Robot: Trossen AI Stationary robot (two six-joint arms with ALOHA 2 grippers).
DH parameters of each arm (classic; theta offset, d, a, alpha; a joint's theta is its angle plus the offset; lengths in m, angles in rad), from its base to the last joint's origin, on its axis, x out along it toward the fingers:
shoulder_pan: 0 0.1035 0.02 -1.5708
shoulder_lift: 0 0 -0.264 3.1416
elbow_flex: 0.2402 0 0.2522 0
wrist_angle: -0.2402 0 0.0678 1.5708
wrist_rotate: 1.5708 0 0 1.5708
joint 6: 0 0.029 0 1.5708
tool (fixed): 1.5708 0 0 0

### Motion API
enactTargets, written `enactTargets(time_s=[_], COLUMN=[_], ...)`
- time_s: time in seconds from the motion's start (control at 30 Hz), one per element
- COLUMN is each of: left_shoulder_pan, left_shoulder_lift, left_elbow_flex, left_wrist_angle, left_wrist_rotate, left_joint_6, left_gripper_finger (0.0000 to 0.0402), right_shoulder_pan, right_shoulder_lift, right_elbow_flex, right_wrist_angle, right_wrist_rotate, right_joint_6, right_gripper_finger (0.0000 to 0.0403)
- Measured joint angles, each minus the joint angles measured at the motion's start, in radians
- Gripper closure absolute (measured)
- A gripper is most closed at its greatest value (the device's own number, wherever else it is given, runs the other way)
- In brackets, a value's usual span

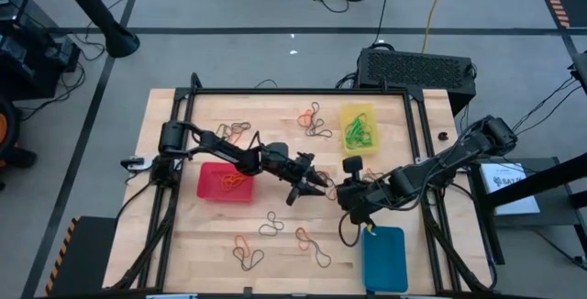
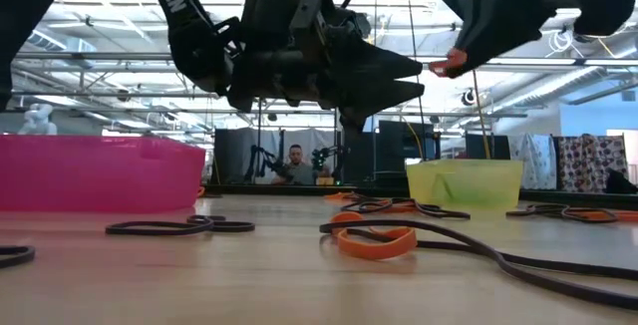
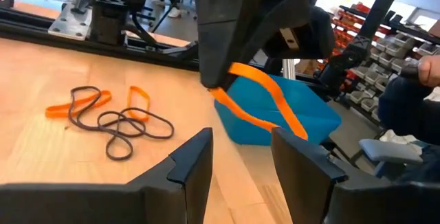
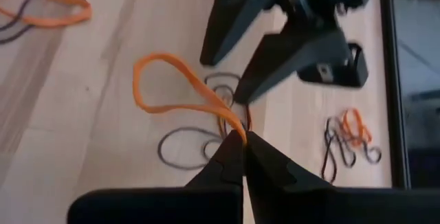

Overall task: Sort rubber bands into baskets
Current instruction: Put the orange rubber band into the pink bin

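My right gripper [image 4: 242, 140] is shut on an orange rubber band [image 4: 168, 80] above the middle of the table [image 1: 183, 235]. My left gripper [image 3: 240, 152] stands open and nearly level just to its left, with its fingers pointing at the band but short of it. In the high view the two grippers, left [image 1: 315, 185] and right [image 1: 341, 194], meet between the red basket [image 1: 225, 182] and the blue basket [image 1: 383, 258]. The yellow basket [image 1: 359, 127] stands at the far side and holds green bands. My right gripper pinches one end of the orange band's loop [image 4: 230, 124] between its two fingertips, both strands together. The fingers slant downward from the table's right. The rest of the loop [image 3: 265, 107] hangs out beyond the fingertips, slack and clear of the table.
Loose orange and dark bands lie in clusters at the far middle [image 1: 315, 120], the far left [image 1: 238, 134] and the near middle [image 1: 275, 235]. The red basket holds orange bands. Black frame rails [image 1: 422, 152] run along the table's sides. A person [image 2: 295, 162] sits far behind the table.
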Motion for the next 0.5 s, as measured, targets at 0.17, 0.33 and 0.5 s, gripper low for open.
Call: enactTargets(time_s=[0.17,0.33,0.5], left_shoulder_pan=[-0.002,-0.002,-0.002], left_shoulder_lift=[0.000,0.000,0.000], left_elbow_flex=[0.000,0.000,0.000], left_wrist_angle=[0.001,0.003,0.003], left_wrist_rotate=[0.000,0.000,0.000], left_joint_6=[-0.002,-0.006,-0.013], left_gripper_finger=[0.0246,0.0246,0.0246], right_shoulder_pan=[-0.001,-0.001,-0.003], right_shoulder_lift=[0.000,0.000,0.000], right_elbow_flex=[0.000,0.000,0.000], right_wrist_angle=[0.049,0.071,0.074], right_wrist_rotate=[0.002,0.003,0.004], right_joint_6=[-0.080,-0.117,-0.136], right_gripper_finger=[0.0402,0.0402,0.0402])
